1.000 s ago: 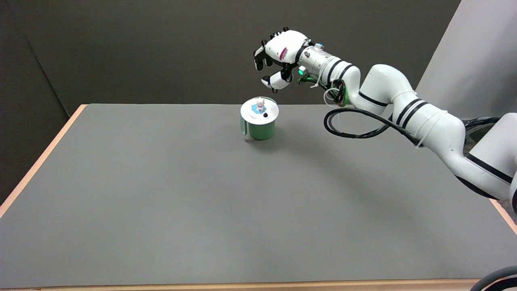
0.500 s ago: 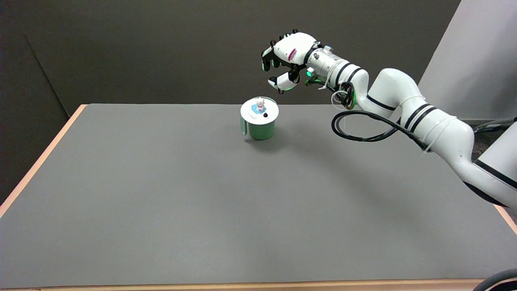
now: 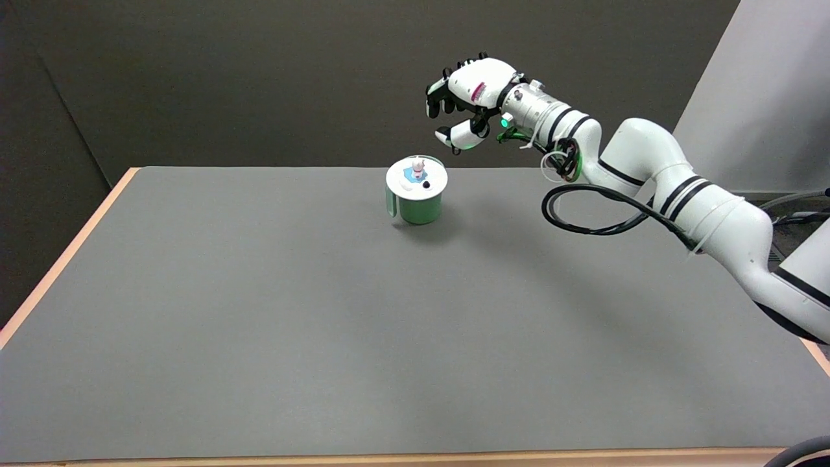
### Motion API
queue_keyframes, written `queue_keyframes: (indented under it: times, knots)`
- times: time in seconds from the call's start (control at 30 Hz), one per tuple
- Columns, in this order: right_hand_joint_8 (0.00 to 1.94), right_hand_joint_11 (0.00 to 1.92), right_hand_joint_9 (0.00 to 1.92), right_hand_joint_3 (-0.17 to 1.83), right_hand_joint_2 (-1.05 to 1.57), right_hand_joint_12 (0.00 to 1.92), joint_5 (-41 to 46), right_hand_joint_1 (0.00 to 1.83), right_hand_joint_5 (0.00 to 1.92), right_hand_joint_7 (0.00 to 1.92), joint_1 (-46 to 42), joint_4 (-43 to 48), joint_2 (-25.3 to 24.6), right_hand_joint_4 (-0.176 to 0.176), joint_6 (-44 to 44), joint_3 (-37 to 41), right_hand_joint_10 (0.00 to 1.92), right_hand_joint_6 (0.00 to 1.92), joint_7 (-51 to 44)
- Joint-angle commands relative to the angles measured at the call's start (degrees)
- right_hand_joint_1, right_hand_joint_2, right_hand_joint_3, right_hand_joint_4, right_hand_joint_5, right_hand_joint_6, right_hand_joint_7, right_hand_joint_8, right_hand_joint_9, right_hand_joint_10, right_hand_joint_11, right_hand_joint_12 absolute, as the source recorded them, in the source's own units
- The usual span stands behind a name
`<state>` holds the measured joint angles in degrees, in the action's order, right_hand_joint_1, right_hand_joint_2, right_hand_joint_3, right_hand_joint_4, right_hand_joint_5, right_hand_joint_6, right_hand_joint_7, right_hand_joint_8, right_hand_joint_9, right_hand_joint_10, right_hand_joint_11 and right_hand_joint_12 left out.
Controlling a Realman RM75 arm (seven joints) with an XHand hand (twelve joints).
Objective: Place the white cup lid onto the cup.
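Hand (image 3: 468, 104) empty above upright cup (image 3: 419, 201), lid (image 3: 416, 176) seemingly flat.

Desk (image 3: 259, 311) with a grey surface and pale wooden edging. One green cup (image 3: 420, 206), capped by its white lid (image 3: 416, 177), stands upright toward the far side, midway across.

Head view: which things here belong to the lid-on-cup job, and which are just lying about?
Part of the job:
- white cup lid, sitting on the cup
- green cup
- right hand, in the air up and to the right of the cup, holding nothing

Not part of it:
- grey table
- black cable loop hanging from the arm
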<state>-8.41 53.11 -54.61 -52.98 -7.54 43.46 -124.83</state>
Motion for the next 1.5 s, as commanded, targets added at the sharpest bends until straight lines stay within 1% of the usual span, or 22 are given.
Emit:
queue_keyframes:
  times: [0.03, 0.13, 0.17, 0.2, 0.23, 0.27, 0.3, 0.33, 0.4, 0.5, 0.6, 0.67, 0.83, 0.9, 1.13, 1.17, 1.27, 1.3, 1.33, 1.37, 1.4, 1.5]
  knots:
    - [0.55, 0.36, 0.79, 0.61, 0.80, 1.41, 6.0, 0.76, 0.71, 0.83, -3.1, -2.0, 1.5, 0.142, -1.2, 3.1, 0.76, 0.64, 0.1]
    - [0.54, 0.33, 0.80, 0.61, 0.80, 1.43, 6.0, 0.76, 0.73, 0.84, -3.7, -2.5, 1.8, 0.144, -1.3, 3.8, 0.73, 0.61, 0.3]
    - [0.48, 0.31, 0.83, 0.62, 0.80, 1.42, 6.0, 0.75, 0.76, 0.85, -4.0, -2.7, 1.9, 0.142, -1.3, 4.1, 0.64, 0.53, 0.3]
    - [0.35, 0.27, 0.86, 0.65, 0.79, 1.42, 6.0, 0.68, 0.79, 0.87, -4.6, -3.2, 2.2, 0.140, -1.1, 5.1, 0.48, 0.38, 0.4]
    - [0.23, 0.29, 0.82, 0.69, 0.79, 1.33, 6.0, 0.50, 0.69, 0.80, -5.4, -3.9, 2.5, 0.154, -0.8, 6.2, 0.25, 0.21, 0.6]
    - [0.20, 0.43, 0.74, 0.86, 0.67, 1.12, 6.1, 0.41, 0.43, 0.67, -5.7, -4.2, 2.6, 0.081, -0.7, 7.2, 0.23, 0.17, 1.2]
    - [0.21, 0.65, 0.62, 1.02, 0.56, 0.73, 6.3, 0.30, 0.25, 0.52, -6.7, -4.5, 3.0, 0.042, -0.5, 9.0, 0.26, 0.18, 2.3]
    - [0.16, 0.76, 0.56, 0.97, 0.42, 0.39, 7.6, 0.27, 0.18, 0.42, -7.8, -4.7, 3.3, 0.018, -0.7, 10.8, 0.20, 0.14, 3.2]
    - [0.14, 0.66, 0.44, 0.87, 0.28, 0.28, 11.5, 0.24, 0.08, 0.28, -9.5, -4.6, 3.9, 0.005, -1.5, 13.5, 0.18, 0.12, 3.6]
    - [0.13, 0.63, 0.42, 0.85, 0.27, 0.29, 14.5, 0.22, 0.07, 0.27, -12.1, -3.8, 4.7, 0.006, -5.6, 16.7, 0.18, 0.12, 3.3]
    - [0.15, 0.62, 0.42, 0.86, 0.30, 0.28, 14.9, 0.20, 0.11, 0.28, -14.5, -1.9, 5.3, 0.026, -11.2, 19.6, 0.18, 0.14, 3.2]
    - [0.14, 0.62, 0.44, 0.88, 0.31, 0.29, 15.0, 0.21, 0.16, 0.31, -15.6, -1.0, 5.6, 0.036, -13.2, 21.4, 0.18, 0.13, 3.3]
    - [0.14, 0.63, 0.45, 0.89, 0.32, 0.29, 15.3, 0.19, 0.17, 0.32, -18.4, 0.3, 6.1, 0.042, -16.5, 24.8, 0.18, 0.13, 3.5]
    - [0.14, 0.62, 0.45, 0.89, 0.32, 0.29, 17.5, 0.17, 0.18, 0.33, -19.4, 0.8, 6.3, 0.045, -18.1, 25.4, 0.18, 0.14, 3.5]
    - [0.17, 0.63, 0.48, 0.91, 0.36, 0.29, 21.9, 0.14, 0.20, 0.38, -21.9, 2.2, 6.6, 0.050, -26.7, 24.9, 0.19, 0.15, 3.4]
    - [0.20, 0.60, 0.49, 0.96, 0.38, 0.38, 22.0, 0.08, 0.21, 0.40, -22.3, 2.0, 6.7, 0.060, -28.1, 24.5, 0.25, 0.19, 3.3]
    - [0.18, 0.72, 0.64, 0.95, 0.53, 0.27, 23.1, 0.17, 0.34, 0.54, -22.6, 1.4, 6.7, 0.057, -30.4, 22.5, 0.21, 0.16, 3.2]
    - [0.18, 0.69, 0.64, 1.04, 0.57, 0.35, 23.5, 0.16, 0.34, 0.56, -22.6, 1.3, 6.7, 0.066, -30.8, 21.9, 0.24, 0.18, 3.2]
    - [0.19, 0.70, 0.66, 1.03, 0.59, 0.36, 24.2, 0.20, 0.37, 0.59, -22.6, 1.2, 6.7, 0.062, -31.4, 21.0, 0.25, 0.19, 3.2]
    - [0.19, 0.71, 0.69, 0.92, 0.62, 0.34, 25.2, 0.22, 0.41, 0.61, -22.7, 1.1, 6.7, 0.060, -31.8, 20.2, 0.22, 0.17, 3.2]
    - [0.19, 0.70, 0.70, 0.89, 0.64, 0.36, 25.9, 0.23, 0.42, 0.64, -22.9, 1.0, 6.7, 0.060, -31.8, 19.8, 0.21, 0.17, 3.2]
    - [0.19, 0.64, 0.72, 0.85, 0.67, 0.44, 28.6, 0.25, 0.44, 0.67, -24.6, 0.5, 6.9, 0.059, -32.4, 19.4, 0.22, 0.17, 3.2]
